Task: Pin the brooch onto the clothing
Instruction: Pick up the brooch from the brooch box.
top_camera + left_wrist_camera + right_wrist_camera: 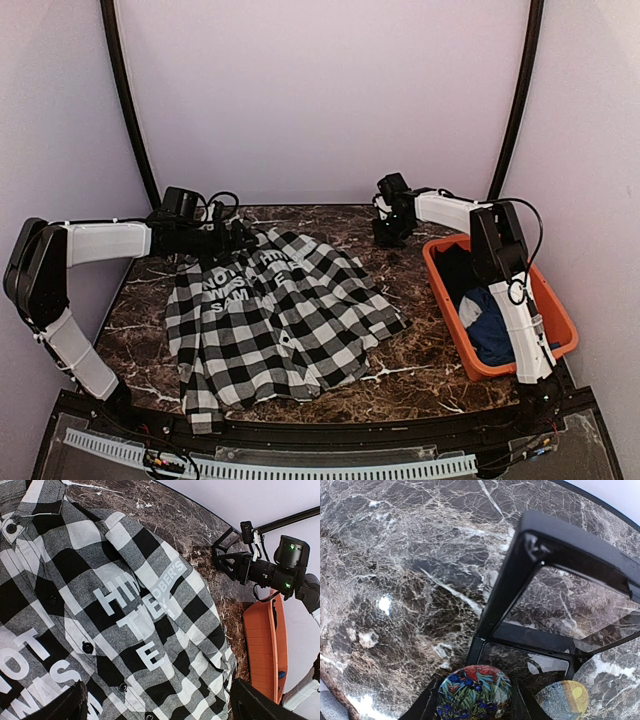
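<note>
**Floral Brooch Sat Between the Fingers Over Marble**

The gripper (475,707) pointed down at a dark marble table (395,580) veined in white. At the bottom edge a round brooch (475,692), patterned with red, blue and green flowers, sat between the two dark fingers (426,707). Whether they pressed it could not be told. Just behind the brooch stood a black frame (505,590) with clear panes, its thick bar slanting up to the right. Right of the brooch showed a paler disc (563,699), yellow and blue, cut off by the bottom edge. White wall (620,492) filled the top right corner.
</note>
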